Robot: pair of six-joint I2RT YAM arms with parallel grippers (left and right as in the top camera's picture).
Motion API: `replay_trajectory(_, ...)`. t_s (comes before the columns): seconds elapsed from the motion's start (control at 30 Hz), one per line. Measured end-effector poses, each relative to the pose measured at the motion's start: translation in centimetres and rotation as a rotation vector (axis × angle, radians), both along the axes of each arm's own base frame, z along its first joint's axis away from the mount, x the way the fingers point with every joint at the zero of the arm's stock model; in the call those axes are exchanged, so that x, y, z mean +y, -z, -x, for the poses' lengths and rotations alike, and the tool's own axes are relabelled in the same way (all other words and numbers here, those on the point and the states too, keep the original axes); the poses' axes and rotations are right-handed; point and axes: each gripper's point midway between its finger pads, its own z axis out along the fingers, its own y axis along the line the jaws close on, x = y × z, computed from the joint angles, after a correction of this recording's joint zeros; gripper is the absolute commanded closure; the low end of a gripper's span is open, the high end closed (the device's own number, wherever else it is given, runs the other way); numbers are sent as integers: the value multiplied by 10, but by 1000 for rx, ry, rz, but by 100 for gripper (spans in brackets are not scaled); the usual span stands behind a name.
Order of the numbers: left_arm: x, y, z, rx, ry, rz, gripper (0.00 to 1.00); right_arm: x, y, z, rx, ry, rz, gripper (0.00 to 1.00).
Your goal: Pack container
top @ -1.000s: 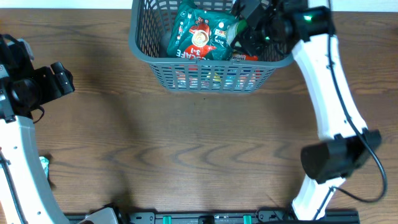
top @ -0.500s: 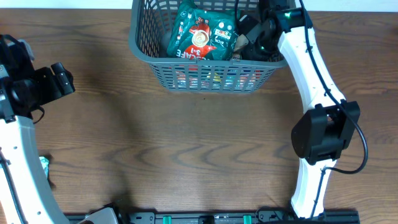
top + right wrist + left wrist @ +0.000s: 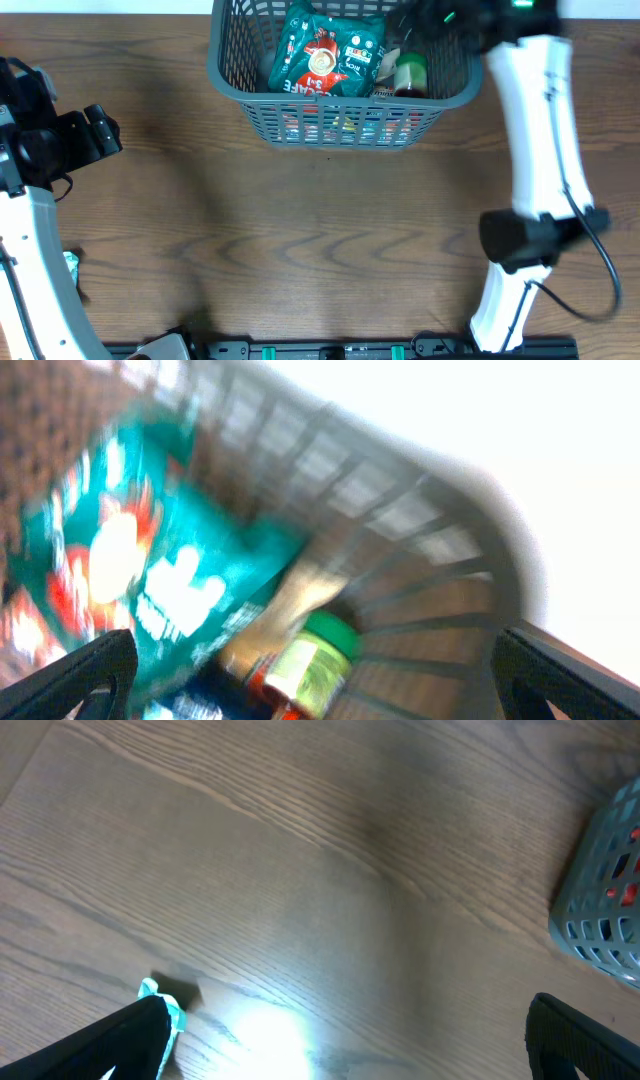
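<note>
The dark grey container (image 3: 232, 78) stands at the back middle of the table. It holds teal snack bags (image 3: 325, 55), a green-lidded jar (image 3: 409, 75) and other packets. My right gripper (image 3: 437, 14) is blurred above the container's back right corner. In the right wrist view its fingers are spread wide and empty (image 3: 320, 678), above the jar (image 3: 305, 665), a teal bag (image 3: 140, 560) and the container wall (image 3: 440, 510). My left gripper (image 3: 97, 133) is open and empty at the far left, over bare table (image 3: 340, 1055).
A small teal wrapped item (image 3: 70, 262) lies near the front left edge, and it shows beside my left finger in the left wrist view (image 3: 168, 1005). The container's corner (image 3: 605, 905) is at that view's right edge. The table is brown wood.
My right gripper has lifted up and back out of the container. The green-lidded jar now lies uncovered inside it. The left arm has not moved.
</note>
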Motion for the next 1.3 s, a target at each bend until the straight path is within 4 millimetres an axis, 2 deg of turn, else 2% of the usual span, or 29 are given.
replay_trajectory(0.03,1,0,0,-1,-4,0,1,-16,-24,6,-43,66,-33,1)
replay_trajectory(0.1,5,-2,3,-5,-43,-2,1,-70,-64,29,-94,260,-117,1)
replay_trajectory(0.17,14,-4,11,-9,-118,-4,1,-128,-79,55,-90,467,-195,1)
replay_trajectory(0.23,26,-9,25,-16,-214,-2,1,-177,-72,77,-45,646,-259,1)
replay_trajectory(0.27,30,-12,35,-22,-259,1,1,-194,-65,84,-17,712,-284,1)
replay_trajectory(0.37,41,-25,69,-49,-401,-1,1,-223,-34,88,78,830,-330,1)
replay_trajectory(0.43,45,-35,99,-78,-525,-4,2,-239,-9,86,143,885,-346,1)
replay_trajectory(0.53,42,-42,142,-113,-702,17,1,-254,24,83,228,928,-345,1)
replay_trajectory(0.63,31,-32,181,-137,-890,70,1,-256,46,81,285,939,-339,1)
replay_trajectory(0.73,25,-11,196,-142,-990,106,1,-256,65,78,327,941,-337,1)
replay_trajectory(0.87,26,40,197,1,-1011,139,1,-258,90,72,368,942,-332,1)
replay_trajectory(0.9,29,55,195,55,-989,140,1,-258,96,70,375,940,-331,1)
replay_trajectory(1.03,36,95,183,230,-870,144,1,-258,107,64,379,927,-324,1)
replay_trajectory(1.3,49,146,148,442,-523,185,1,-258,110,59,368,901,-310,1)
